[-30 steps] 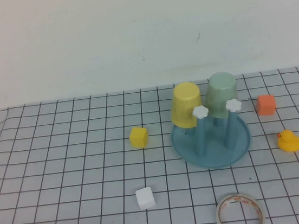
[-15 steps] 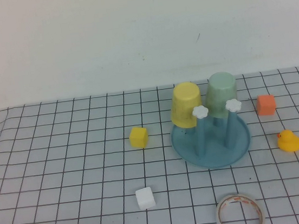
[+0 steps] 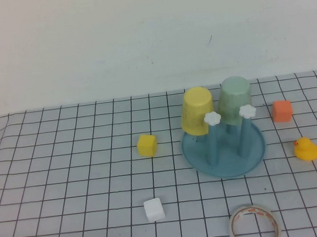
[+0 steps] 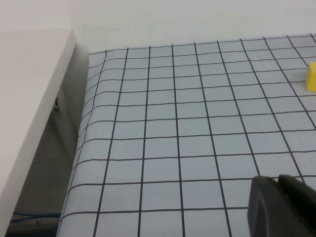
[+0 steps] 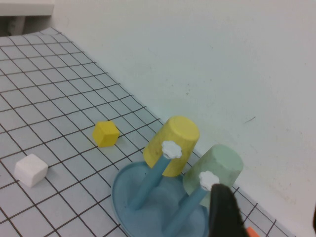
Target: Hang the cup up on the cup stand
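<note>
yellow block (image 3: 147, 145), white block (image 3: 153, 209), open gridded table (image 3: 68, 181)

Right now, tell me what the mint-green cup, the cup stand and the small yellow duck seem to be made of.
Mint-green cup: likely plastic, matte, evenly coloured and opaque.
Cup stand: likely moulded plastic, smooth light-blue tray, faint sheen, white flower caps on its pegs.
Yellow duck: probably rubber or soft plastic, rounded toy shape; finish unclear.

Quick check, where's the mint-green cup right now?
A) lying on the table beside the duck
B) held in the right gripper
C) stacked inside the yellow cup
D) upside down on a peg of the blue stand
D: the mint-green cup sits inverted on a rear peg of the cup stand, next to the yellow cup; no gripper touches it.
</note>
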